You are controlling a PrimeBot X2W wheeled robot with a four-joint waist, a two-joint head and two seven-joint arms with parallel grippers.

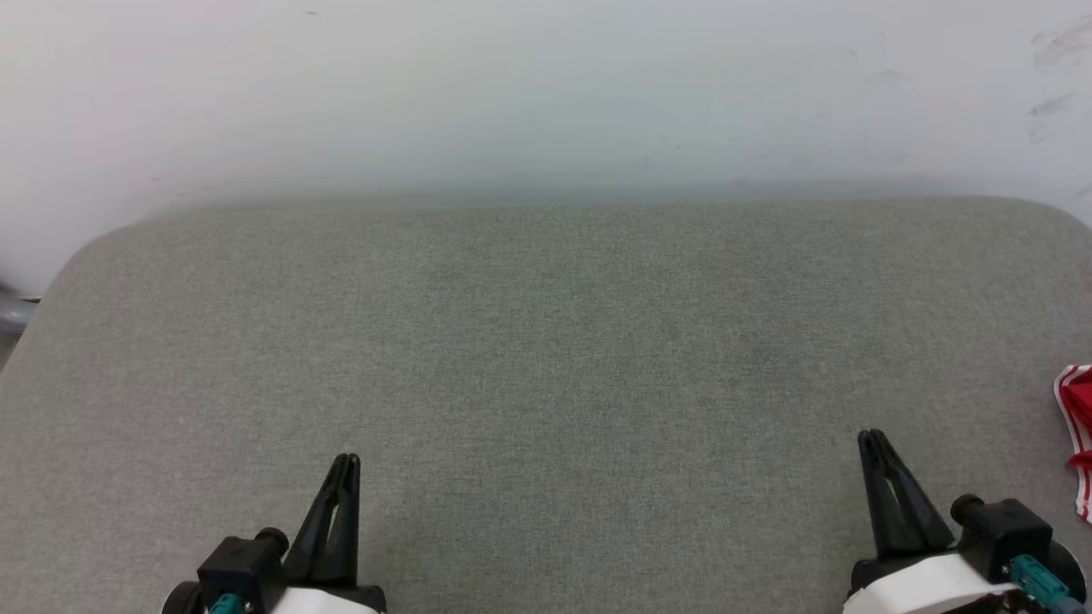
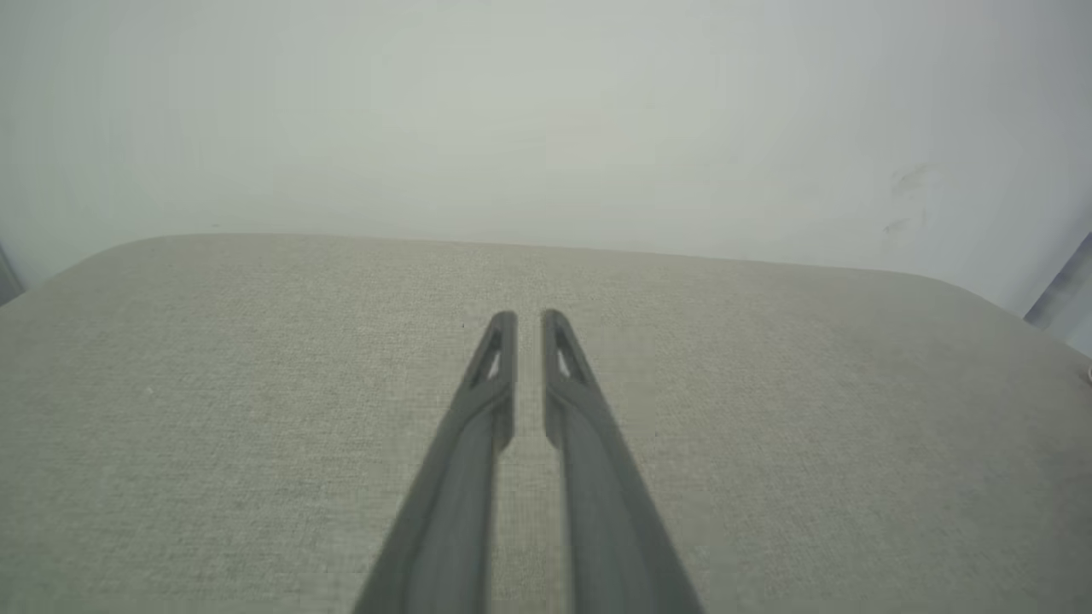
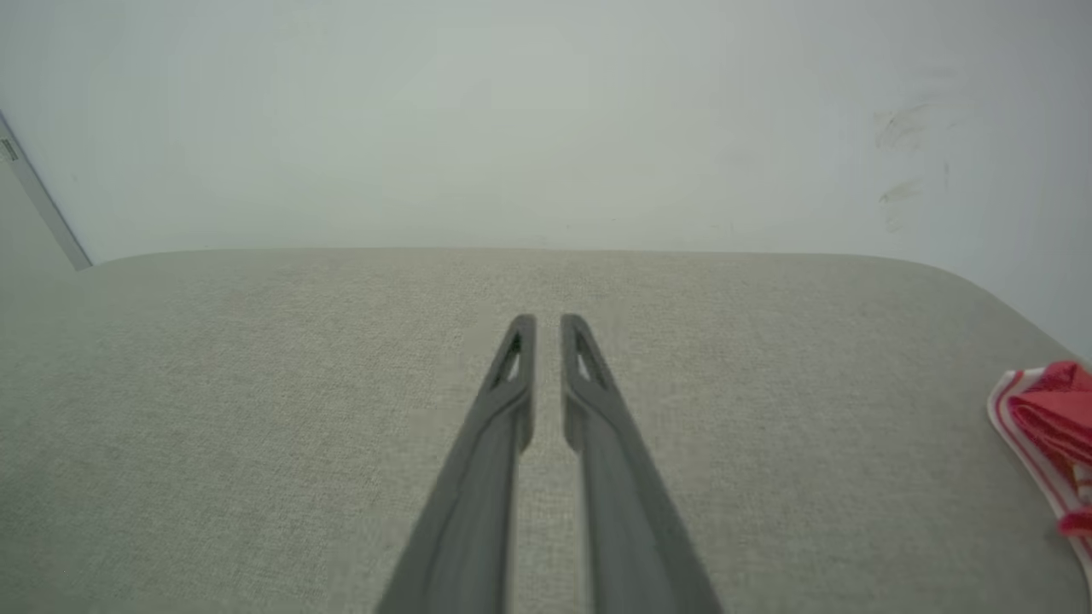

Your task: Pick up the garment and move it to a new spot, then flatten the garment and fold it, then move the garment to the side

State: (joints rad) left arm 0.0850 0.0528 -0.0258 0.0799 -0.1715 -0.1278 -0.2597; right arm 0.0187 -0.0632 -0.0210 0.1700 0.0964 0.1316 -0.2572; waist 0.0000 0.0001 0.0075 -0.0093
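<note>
Garment (image 1: 1077, 431) at 3 o'clock on grey tabletop (image 1: 546, 358), bunched at the edge, partly cut off; can't tell if folded. Left claw (image 1: 348, 460) near 7 o'clock and right claw (image 1: 872, 437) near 4 o'clock, narrowly parted, pinching nothing. Likely start or finish.

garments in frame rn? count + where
1. The garment lies at the grey surface's far right edge, beyond the right claw; it is cropped, so more may be hidden.
</note>
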